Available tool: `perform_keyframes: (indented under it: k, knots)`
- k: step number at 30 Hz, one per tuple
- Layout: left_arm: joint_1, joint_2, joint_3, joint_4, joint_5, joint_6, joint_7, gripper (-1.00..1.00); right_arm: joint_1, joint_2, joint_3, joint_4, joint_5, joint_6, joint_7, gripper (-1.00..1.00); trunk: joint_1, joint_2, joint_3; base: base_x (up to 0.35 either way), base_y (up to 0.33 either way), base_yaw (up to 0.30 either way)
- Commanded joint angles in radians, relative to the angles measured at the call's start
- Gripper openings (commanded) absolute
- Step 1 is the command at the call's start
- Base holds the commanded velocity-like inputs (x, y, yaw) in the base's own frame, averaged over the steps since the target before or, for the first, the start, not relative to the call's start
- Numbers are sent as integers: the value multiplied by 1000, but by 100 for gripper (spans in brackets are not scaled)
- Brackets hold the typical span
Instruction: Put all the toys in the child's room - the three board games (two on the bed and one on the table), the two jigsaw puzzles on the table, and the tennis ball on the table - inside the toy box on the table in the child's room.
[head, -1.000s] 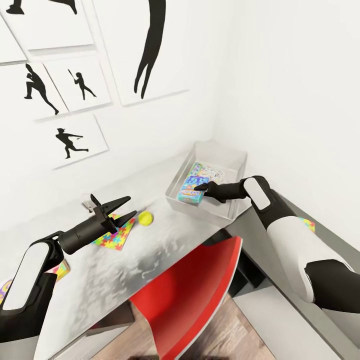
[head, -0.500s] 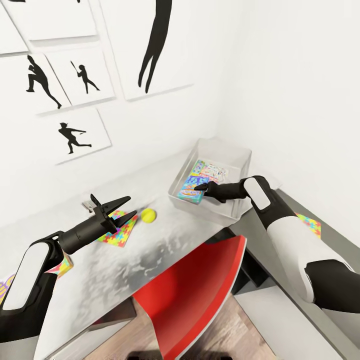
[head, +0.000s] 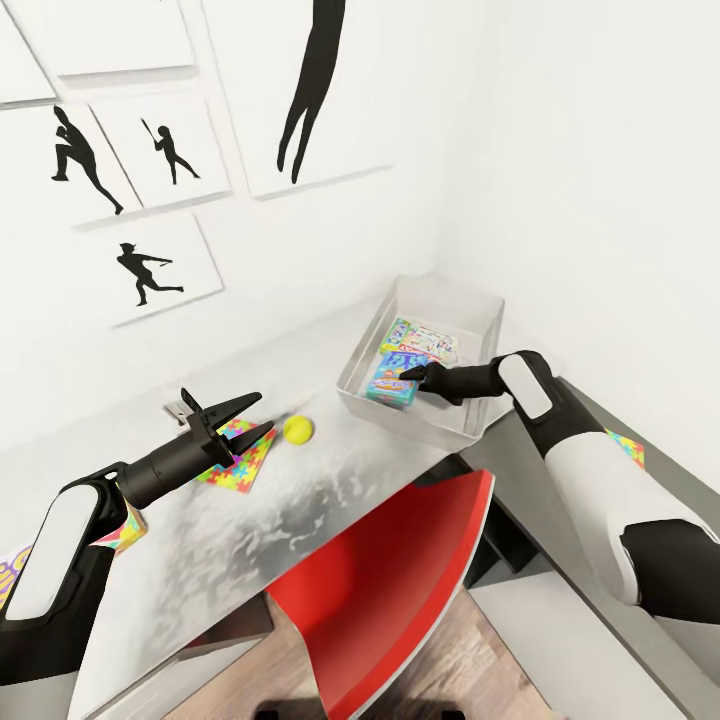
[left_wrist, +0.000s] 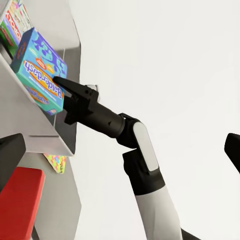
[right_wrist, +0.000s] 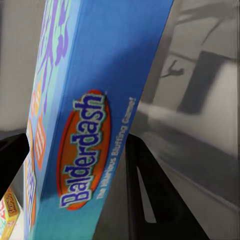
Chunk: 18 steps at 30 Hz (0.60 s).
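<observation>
Your right gripper (head: 410, 373) has its two black fingers closed on the blue board game (head: 393, 379), the one printed "Balderdash": in the right wrist view the box edge (right_wrist: 85, 125) stands between a finger on each side, and in the left wrist view the fingertips (left_wrist: 62, 83) bite its near long edge. The box sits inside the toy box (head: 470, 425), at the near-left corner of the tray, tilted against the sloping wall, its long axis running roughly along that wall toward the back. Behind it, flat on the tray floor, lies a second printed game box (head: 418, 340). Whether the blue one has settled on the floor you cannot tell, so judge the release with care: if you open while it leans, it may slide or tip.

Your left gripper (head: 238, 418) hangs with its fingers spread and holding nothing, just above a jigsaw puzzle (head: 240, 462) lying flat on the pale marbled desk (head: 330, 490). The tennis ball (head: 296, 430) rests just beside that puzzle, on the side nearer the tray. Both lie ahead of and below the left fingers, so the left arm is clearly the nearer one for them. Another jigsaw puzzle (head: 622, 445) shows on the dark section of the desk, behind your right forearm; that one falls to the right arm.
</observation>
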Motion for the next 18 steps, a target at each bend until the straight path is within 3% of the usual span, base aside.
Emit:
perform_keyframes:
  k: [1, 18]
  knots:
    - [-1, 0, 1, 0, -10, 3, -10, 100, -1, -2, 3, 0, 7, 1, 13, -100, 1, -2, -1, 0, 0, 1]
    - [-1, 0, 1, 0, -10, 3, -10, 100, -1, -5, 3, 0, 7, 1, 13, -100, 1, -2, -19, 0, 0, 0]
